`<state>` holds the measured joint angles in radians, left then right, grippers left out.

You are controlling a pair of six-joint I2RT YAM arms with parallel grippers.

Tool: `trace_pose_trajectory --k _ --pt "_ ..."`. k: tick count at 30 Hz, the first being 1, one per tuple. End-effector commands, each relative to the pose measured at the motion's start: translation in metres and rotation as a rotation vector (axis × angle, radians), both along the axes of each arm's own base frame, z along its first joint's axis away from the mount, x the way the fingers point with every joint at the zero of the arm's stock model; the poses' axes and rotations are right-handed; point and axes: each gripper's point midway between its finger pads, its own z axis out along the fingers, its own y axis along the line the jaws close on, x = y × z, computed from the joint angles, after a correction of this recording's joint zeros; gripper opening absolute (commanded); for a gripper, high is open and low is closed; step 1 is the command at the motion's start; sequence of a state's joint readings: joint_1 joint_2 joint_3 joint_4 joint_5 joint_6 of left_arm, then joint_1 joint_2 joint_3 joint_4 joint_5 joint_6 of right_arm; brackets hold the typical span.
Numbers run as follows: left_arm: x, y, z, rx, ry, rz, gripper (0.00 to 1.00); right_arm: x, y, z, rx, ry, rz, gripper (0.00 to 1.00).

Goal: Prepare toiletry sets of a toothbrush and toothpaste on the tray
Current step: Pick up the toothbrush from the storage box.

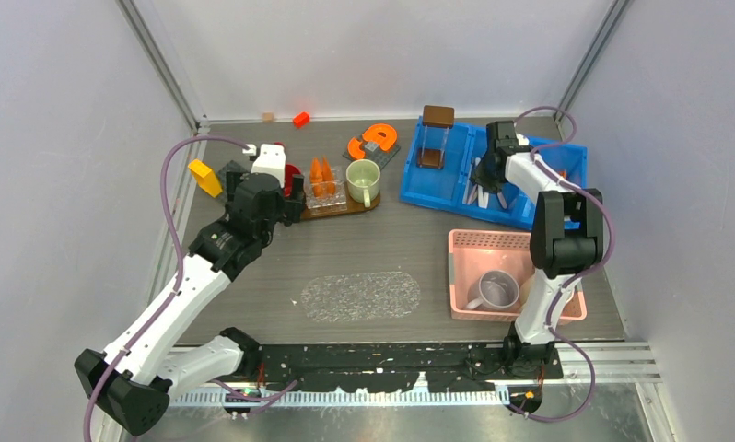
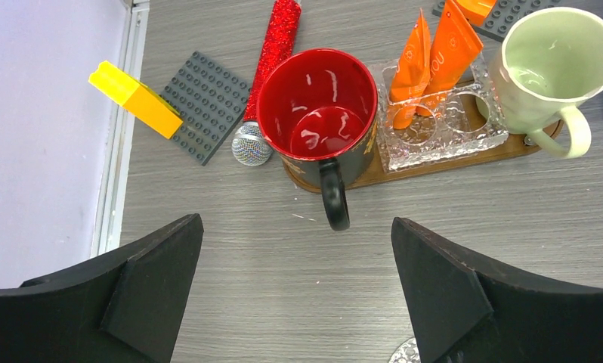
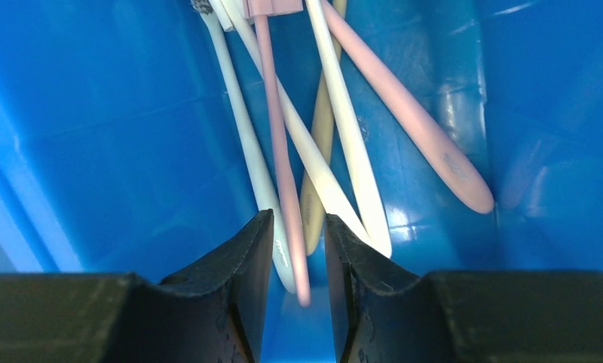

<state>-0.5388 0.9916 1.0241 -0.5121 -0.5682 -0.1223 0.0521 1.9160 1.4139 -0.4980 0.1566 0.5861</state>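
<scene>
Several toothbrushes (image 3: 279, 151), white and pale pink, lie in a blue bin (image 1: 566, 157) at the back right. My right gripper (image 1: 486, 181) (image 3: 298, 249) reaches down into it, jaws drawn narrow around a pink and a white handle; a thin gap shows beside the pink one. Orange toothpaste (image 1: 321, 173) (image 2: 434, 57) tubes stand in a glass holder (image 2: 442, 128) on the brown tray (image 1: 341, 210) (image 2: 434, 162). My left gripper (image 1: 290, 201) (image 2: 295, 287) hovers wide open just in front of the tray, empty.
A red mug (image 2: 317, 106) and a green mug (image 2: 548, 64) stand on the tray. A yellow block (image 2: 136, 98), grey baseplate (image 2: 204, 102) and glittery red microphone (image 2: 276, 45) lie to its left. A pink basket (image 1: 493, 241) holds a mug (image 1: 497, 288).
</scene>
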Motion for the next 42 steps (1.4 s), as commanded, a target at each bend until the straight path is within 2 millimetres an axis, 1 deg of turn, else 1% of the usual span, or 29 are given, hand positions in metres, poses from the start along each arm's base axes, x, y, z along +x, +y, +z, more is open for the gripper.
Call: trace_pose_trajectory --k 1,6,10,12,15,18,19,20,21,22,23,24,25,26,28,33,34,35,36,37,38,39,40,41,42 --pt "0.003 0.004 0.012 -0.011 -0.056 0.020 1.00 0.022 0.004 0.008 0.031 -0.064 -0.003 0.36" --pt "0.003 0.004 0.011 -0.009 -0.054 0.021 1.00 0.026 0.007 -0.008 0.049 -0.044 0.008 0.34" --pt "0.003 0.003 0.011 -0.009 -0.053 0.019 1.00 0.028 0.005 -0.018 0.038 -0.025 0.008 0.33" --pt "0.003 0.003 0.010 -0.009 -0.052 0.018 1.00 0.027 0.004 -0.021 0.029 -0.018 0.010 0.30" --pt "0.003 0.004 0.010 -0.008 -0.054 0.019 1.00 0.026 0.002 -0.019 0.015 -0.017 0.017 0.24" --pt "0.003 0.004 0.010 -0.008 -0.053 0.019 1.00 0.024 -0.001 -0.004 0.000 -0.031 0.030 0.20" --pt "0.003 0.004 0.010 -0.008 -0.053 0.018 1.00 0.023 -0.001 0.005 -0.007 -0.047 0.032 0.18" --pt "0.003 0.003 0.010 -0.010 -0.054 0.018 1.00 0.022 -0.002 0.009 -0.015 -0.050 0.040 0.17" --pt "0.003 0.003 0.010 -0.011 -0.053 0.017 1.00 0.021 -0.004 0.021 -0.025 -0.068 0.041 0.15" --pt "0.003 0.003 0.010 -0.012 -0.054 0.015 1.00 0.019 -0.005 0.026 -0.037 -0.075 0.049 0.14" --pt "0.003 0.003 0.010 -0.013 -0.053 0.013 1.00 0.017 -0.006 0.037 -0.044 -0.092 0.053 0.13" --pt "0.003 0.002 0.011 -0.015 -0.054 0.011 1.00 0.016 -0.008 0.041 -0.055 -0.096 0.061 0.12" --pt "0.002 0.002 0.012 -0.017 -0.057 0.010 1.00 0.014 -0.008 0.051 -0.060 -0.113 0.066 0.11" --pt "0.002 0.002 0.012 -0.019 -0.059 0.008 1.00 0.012 -0.009 0.055 -0.070 -0.116 0.078 0.11" --pt "0.002 0.001 0.012 -0.023 -0.059 0.004 1.00 0.007 -0.010 0.070 -0.082 -0.138 0.094 0.11" --pt "0.001 -0.001 0.014 -0.034 -0.066 -0.007 1.00 -0.005 -0.009 0.082 -0.091 -0.140 0.126 0.10" --pt "0.001 -0.002 0.014 -0.038 -0.066 -0.013 1.00 -0.006 -0.007 0.089 -0.091 -0.158 0.136 0.09" --pt "0.000 -0.003 0.016 -0.047 -0.070 -0.023 1.00 -0.009 -0.005 0.090 -0.091 -0.160 0.153 0.08" --pt "0.000 -0.006 0.017 -0.057 -0.074 -0.035 1.00 -0.010 -0.001 0.101 -0.093 -0.191 0.166 0.08" --pt "0.000 -0.008 0.019 -0.068 -0.078 -0.046 1.00 -0.014 0.003 0.102 -0.094 -0.198 0.191 0.07" --pt "0.000 -0.011 0.021 -0.082 -0.081 -0.059 1.00 -0.015 0.009 0.117 -0.096 -0.244 0.211 0.07" --pt "-0.001 -0.014 0.023 -0.097 -0.085 -0.069 1.00 -0.018 0.014 0.119 -0.099 -0.255 0.234 0.06" --pt "-0.001 -0.018 0.026 -0.119 -0.086 -0.088 1.00 -0.021 0.023 0.136 -0.099 -0.305 0.259 0.06" --pt "-0.002 -0.022 0.030 -0.137 -0.087 -0.105 1.00 -0.024 0.028 0.138 -0.106 -0.318 0.287 0.06" --pt "-0.002 -0.027 0.034 -0.157 -0.087 -0.122 1.00 -0.028 0.039 0.155 -0.118 -0.370 0.326 0.05"
